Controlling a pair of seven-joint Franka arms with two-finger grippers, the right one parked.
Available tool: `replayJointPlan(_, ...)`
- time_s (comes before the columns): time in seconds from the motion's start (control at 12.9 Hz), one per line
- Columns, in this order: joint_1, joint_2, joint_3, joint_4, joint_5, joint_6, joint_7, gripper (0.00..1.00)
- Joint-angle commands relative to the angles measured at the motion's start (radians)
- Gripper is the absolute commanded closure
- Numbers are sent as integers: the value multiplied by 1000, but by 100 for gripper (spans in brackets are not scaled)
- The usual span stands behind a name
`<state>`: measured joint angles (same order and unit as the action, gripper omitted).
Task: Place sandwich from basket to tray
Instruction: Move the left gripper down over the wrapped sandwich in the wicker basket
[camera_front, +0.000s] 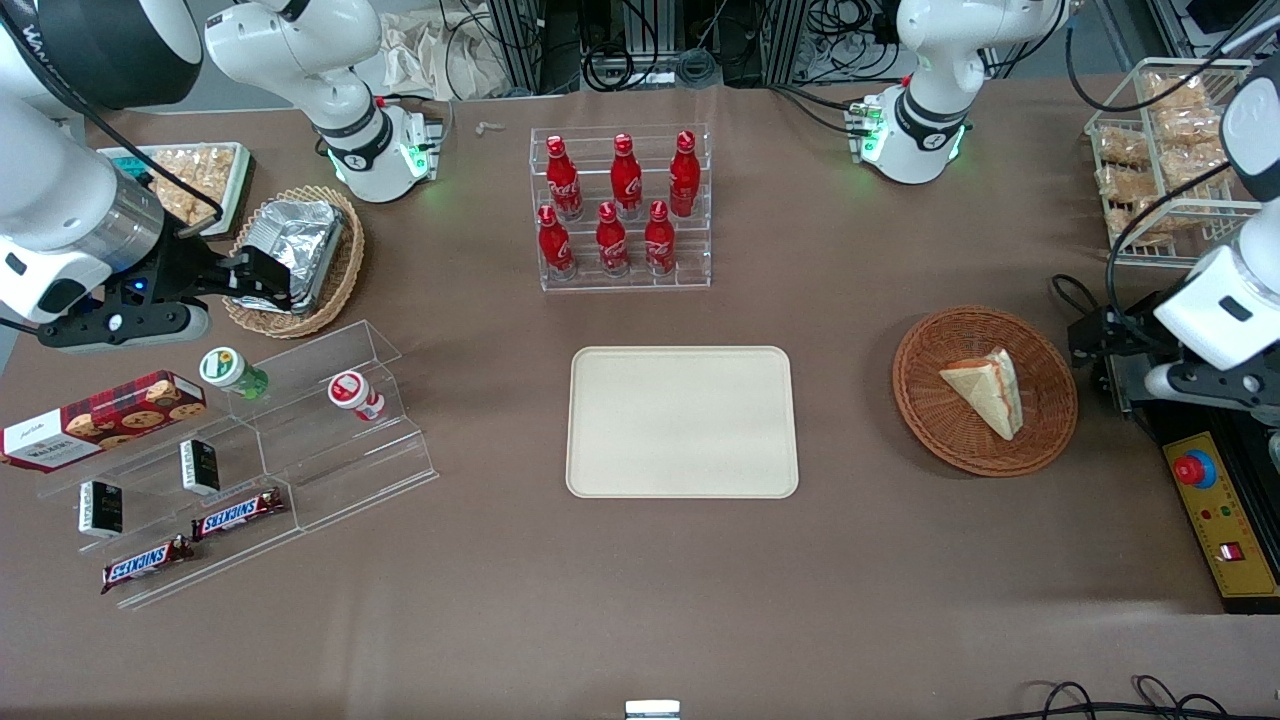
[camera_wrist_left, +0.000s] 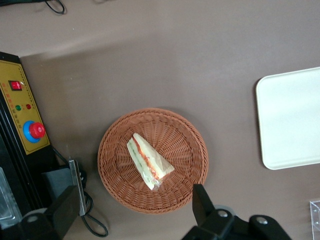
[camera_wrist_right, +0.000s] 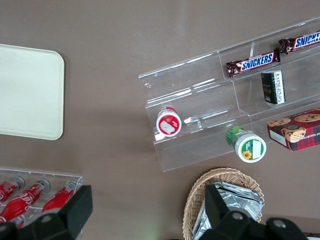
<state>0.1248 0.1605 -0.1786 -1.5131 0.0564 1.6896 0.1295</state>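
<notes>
The sandwich (camera_front: 985, 392), a pale bread wedge with red and green filling, lies in the round reddish-brown wicker basket (camera_front: 930, 400). The cream tray (camera_front: 682, 420) lies flat at the table's middle, with nothing on it. My gripper (camera_front: 1090, 350) hangs beside the basket's rim, toward the working arm's end of the table. In the left wrist view the gripper (camera_wrist_left: 136, 194) is open and empty, its fingers (camera_wrist_left: 201, 202) spread wide above the basket's (camera_wrist_left: 185, 135) edge, clear of the sandwich (camera_wrist_left: 149, 161). The tray's edge (camera_wrist_left: 292, 120) shows there too.
A yellow control box with a red button (camera_front: 1215, 510) and black cables lie close beside the basket. A clear rack of red bottles (camera_front: 622, 210) stands farther from the camera than the tray. A wire rack of snacks (camera_front: 1160, 160) stands at the working arm's end.
</notes>
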Motion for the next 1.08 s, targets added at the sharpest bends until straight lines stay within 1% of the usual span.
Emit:
replayJointPlan(0.0,3,24,-7,47,14,-30,-62,0)
replayJointPlan(0.23,1,24,-7,33,28,-37,-103,0)
replayJointPlan(0.31,10,18,-4,16,10,-45,-134,0)
replayJointPlan(0.39,41,7,-4,-22,-24,-53,-169,0)
replayJointPlan(0.46,62,-22,-4,-91,-67,-45,-209,0)
replayJointPlan(0.54,74,-41,-2,-151,-60,-27,-232,0)
replayJointPlan(0.62,85,-92,-2,-261,-53,75,-244,0)
replayJointPlan(0.7,85,-155,-2,-397,-59,213,-278,0)
replayJointPlan(0.77,87,-192,-2,-503,-62,313,-365,0)
replayJointPlan(0.85,87,-208,-2,-575,-59,374,-458,0)
replayJointPlan(1.01,85,-216,-4,-677,-55,482,-553,0)
